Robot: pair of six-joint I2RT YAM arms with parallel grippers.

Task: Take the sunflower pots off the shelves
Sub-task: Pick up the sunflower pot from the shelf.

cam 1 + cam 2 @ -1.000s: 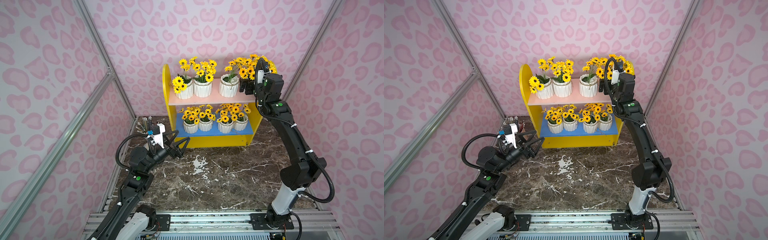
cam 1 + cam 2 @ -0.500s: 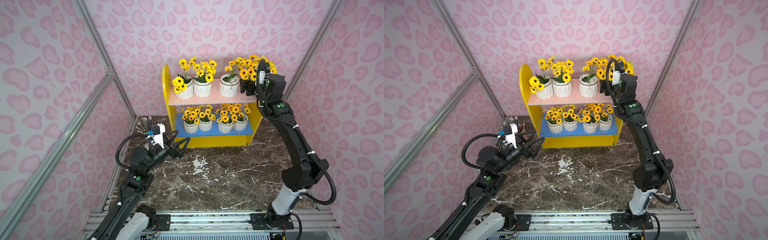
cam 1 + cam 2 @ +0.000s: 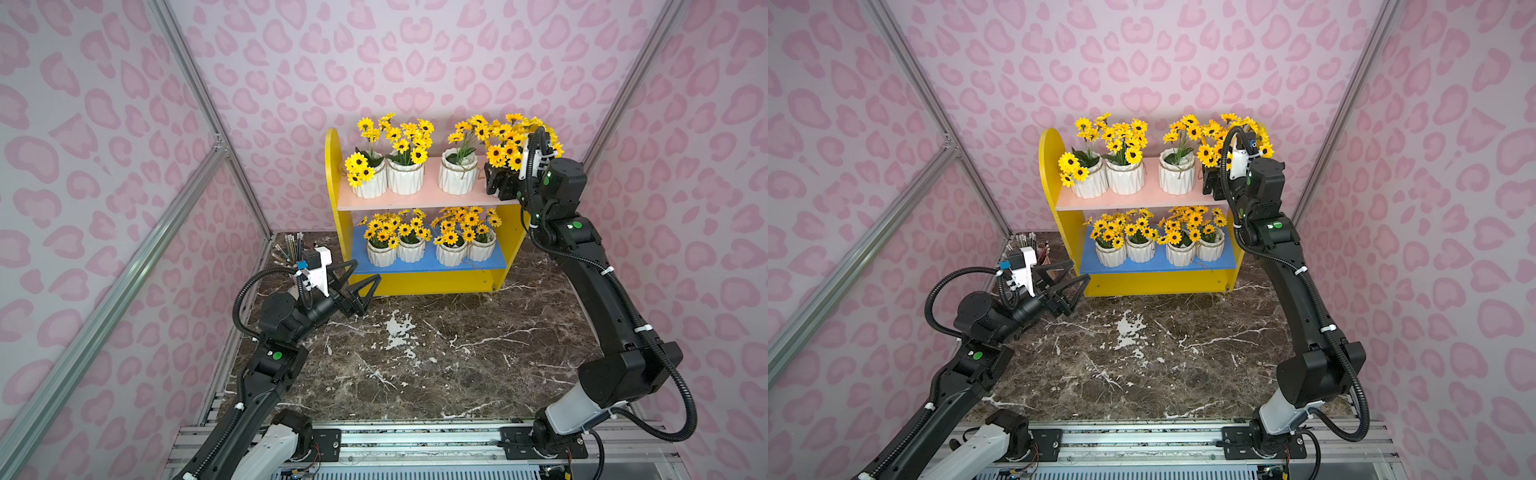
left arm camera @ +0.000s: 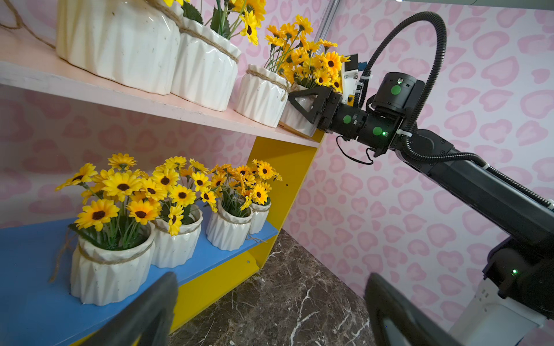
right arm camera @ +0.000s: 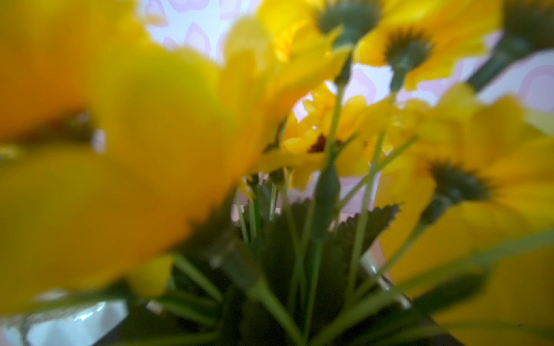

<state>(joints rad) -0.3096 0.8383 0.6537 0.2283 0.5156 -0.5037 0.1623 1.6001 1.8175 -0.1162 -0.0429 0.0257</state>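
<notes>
none of the eight white ribbed sunflower pots [image 3: 405, 183] has left your yellow two-tier wooden shelves [image 3: 424, 284] yet. your right gripper [image 3: 494, 183] straddles the upper board's rightmost pot [image 4: 295, 128], jaws wide; whether it grips, you cannot tell. your left gripper [image 3: 365, 272] gapes empty, near left.

Dark marbled tabletop [image 3: 436, 365], marked with white flecks, carried the shelves [image 3: 333, 166] upright at its rear and a bunch of pencils [image 3: 286, 248] in the corner beside them. Pale pink upper board [image 3: 424, 200] bore four sunflower pots [image 3: 405, 180] in a row, the end one largely hidden in both top views. Blue lower board [image 3: 419, 267] bore four more, set close together
</notes>
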